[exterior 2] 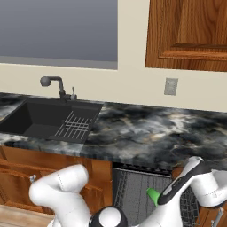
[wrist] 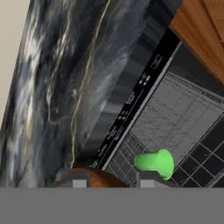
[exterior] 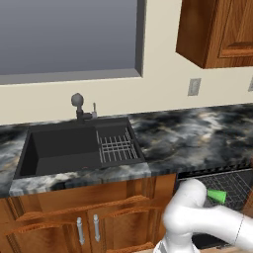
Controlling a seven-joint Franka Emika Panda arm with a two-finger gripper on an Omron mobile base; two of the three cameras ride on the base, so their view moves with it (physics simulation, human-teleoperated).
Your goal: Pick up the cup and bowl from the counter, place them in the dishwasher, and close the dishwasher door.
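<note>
From the left base view I saw the cup [exterior: 217, 196] lying in the dishwasher [exterior: 237, 184] rack, under the tabletop [exterior: 197, 136]. The right base view showed the cup [exterior 2: 153, 195] beside my arm. In the hand view the claw [wrist: 111, 181] was partly closed on the bowl [wrist: 89, 176]. I feared the bowl could knock the cup if released near it.

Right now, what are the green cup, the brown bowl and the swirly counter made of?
The cup looks like smooth plastic: one flat bright green, slight sheen. The bowl looks wooden: reddish-brown like the cabinets, though little of it shows. The counter looks like polished stone, maybe marble: black with grey-white swirls.
</note>
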